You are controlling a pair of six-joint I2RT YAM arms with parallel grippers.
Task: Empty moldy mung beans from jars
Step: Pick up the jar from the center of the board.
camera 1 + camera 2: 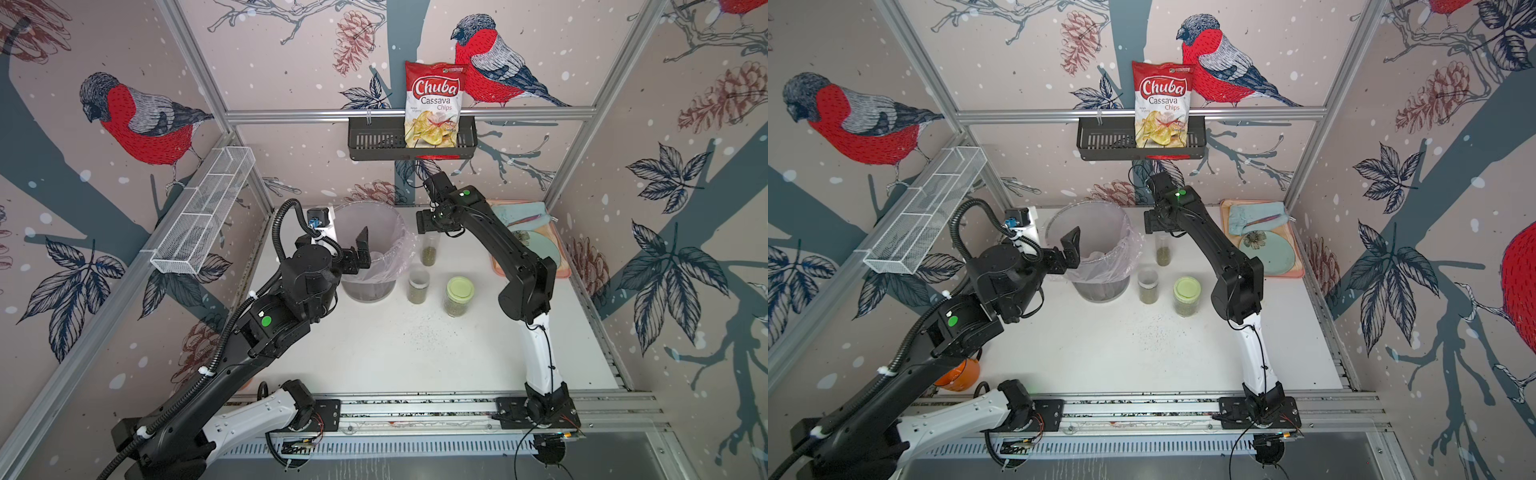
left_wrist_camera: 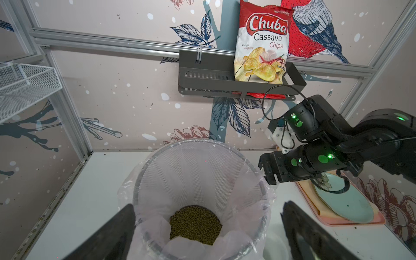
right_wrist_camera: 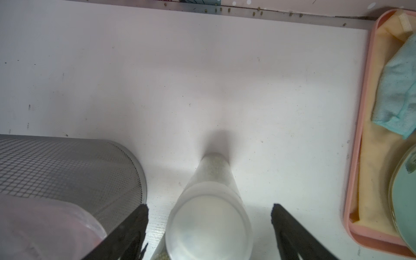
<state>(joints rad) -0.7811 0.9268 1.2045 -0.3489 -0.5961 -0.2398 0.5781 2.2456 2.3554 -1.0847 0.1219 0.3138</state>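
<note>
On the white tabletop (image 1: 374, 353), the biggest object is a round grey mesh bin lined with a pinkish plastic bag (image 1: 370, 286), standing at the back, left of the three jars. The left wrist view shows a heap of tiny olive-green mung beans (image 2: 195, 225) at its bottom. The left gripper (image 2: 208, 206) hangs over the bin's mouth, its fingers spread wide with nothing between them. The right gripper (image 3: 209, 206) is poised over the tall narrow clear tube (image 1: 429, 249), fingers released, one on each side of the tube's cap with a gap on both sides. The wider glass jar with a pale green lid (image 1: 459, 297) stands upright nearest the front, the short clear cylinder with a clear lid (image 1: 418, 284) just beside it toward the bin, and the tube behind them. All three are capped and hold beans in their lower parts. Tiny dark specks (image 1: 419, 332) dot the table in front of the jars.
</note>
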